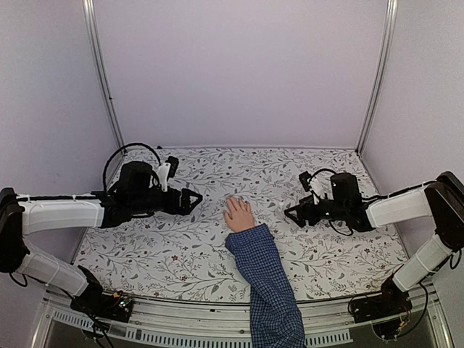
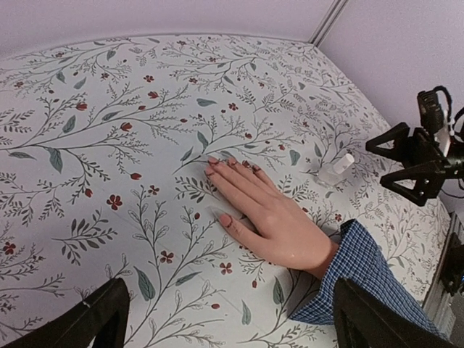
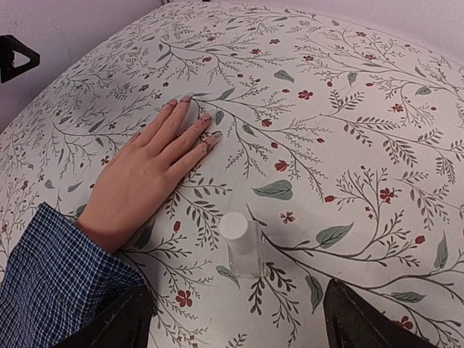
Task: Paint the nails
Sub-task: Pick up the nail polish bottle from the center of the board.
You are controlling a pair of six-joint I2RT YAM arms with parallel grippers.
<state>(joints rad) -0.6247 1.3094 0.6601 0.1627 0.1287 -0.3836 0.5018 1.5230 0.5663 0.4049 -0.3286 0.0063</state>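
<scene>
Two wide-open pincers, nothing held: the left gripper (image 1: 196, 201) and right gripper (image 1: 291, 214) are stretched low toward the hand (image 1: 238, 215), laid flat mid-table (image 1: 181, 261), nails (image 2: 225, 220) facing up. A bottle (image 3: 241, 246) is framed, untouched, between the right fingers.

Colours and patterns at a glance
Cloth (image 1: 181, 254) white with grey-green leaves and red blossoms; sleeve (image 1: 272, 290) blue checked; hand (image 1: 238, 215) pale, nails (image 2: 225, 220) dusky pink; bottle (image 3: 241, 243) clear, white-capped.
</scene>
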